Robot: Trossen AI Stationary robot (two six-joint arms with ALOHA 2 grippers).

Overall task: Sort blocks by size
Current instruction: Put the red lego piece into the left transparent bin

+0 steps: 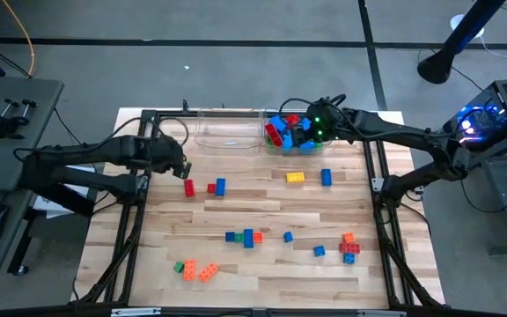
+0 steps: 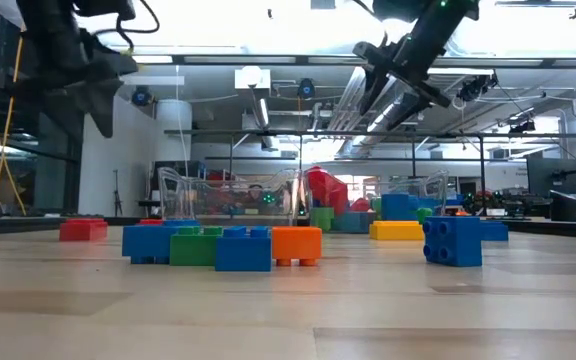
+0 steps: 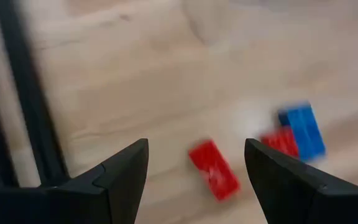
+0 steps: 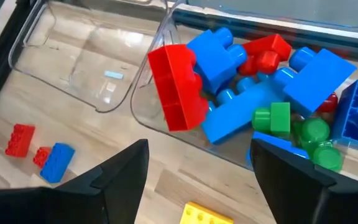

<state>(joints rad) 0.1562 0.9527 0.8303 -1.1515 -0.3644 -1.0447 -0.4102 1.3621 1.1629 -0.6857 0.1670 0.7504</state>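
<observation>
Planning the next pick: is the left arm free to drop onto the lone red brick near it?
Probably yes. The left claw is open above the red brick, with bare wood around it.

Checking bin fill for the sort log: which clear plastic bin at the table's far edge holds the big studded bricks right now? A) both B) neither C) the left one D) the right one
D: the right clear plastic bin is piled with big red, blue and green bricks, while the left clear plastic bin holds no bricks.
</observation>
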